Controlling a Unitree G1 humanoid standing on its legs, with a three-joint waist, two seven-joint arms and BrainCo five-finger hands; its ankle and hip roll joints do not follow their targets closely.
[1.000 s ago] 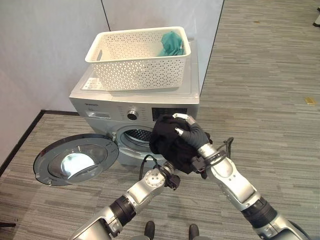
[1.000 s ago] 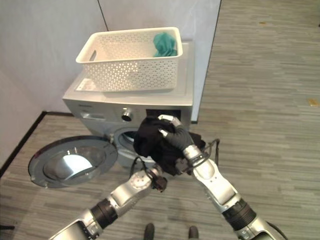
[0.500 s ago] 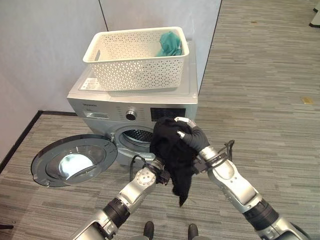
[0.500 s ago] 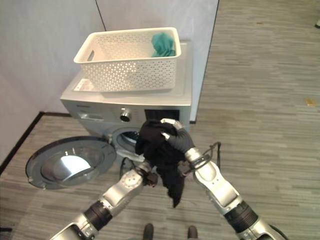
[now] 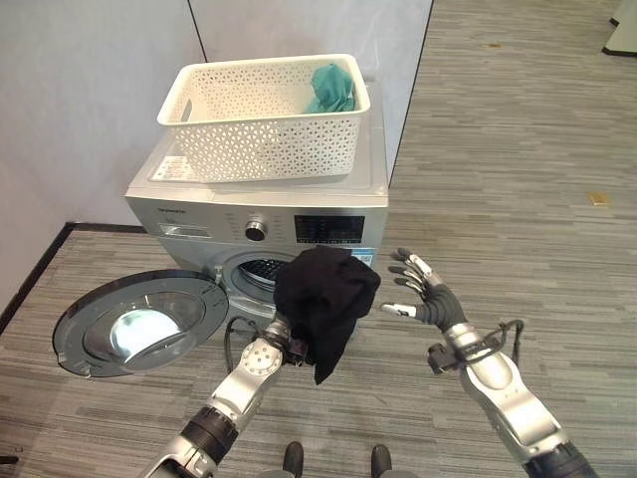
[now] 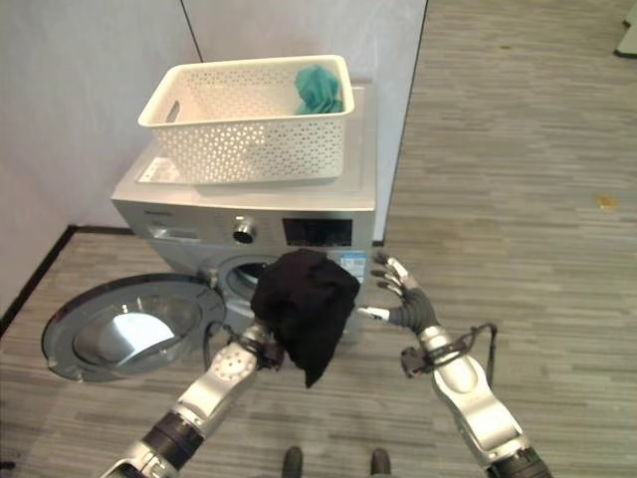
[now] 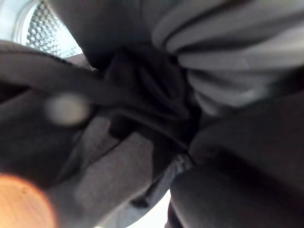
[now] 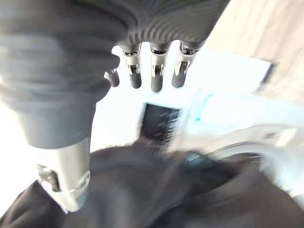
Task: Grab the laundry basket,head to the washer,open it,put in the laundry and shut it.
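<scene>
Left eye view shows, at the far left, the round washer door (image 5: 139,324) swung fully open and lying low near the floor. To its right stands the washer (image 5: 264,199), with the drum opening (image 5: 257,271) visible below the control panel. On top of the washer sits the white laundry basket (image 5: 261,118), and a teal cloth (image 5: 333,88) lies in its far right corner.

In front of the drum opening, the left arm reaches up from the lower left. A black garment (image 5: 325,297) hangs from the left hand and covers it fully, so I cannot tell how its fingers are. The garment is in the air, just before the opening, with one end drooping down.

Further right, the right hand (image 5: 422,295) is apart from the garment, with fingers spread wide and holding nothing. The right wrist view shows its fingers (image 8: 156,71) straight, above the dark cloth.
</scene>
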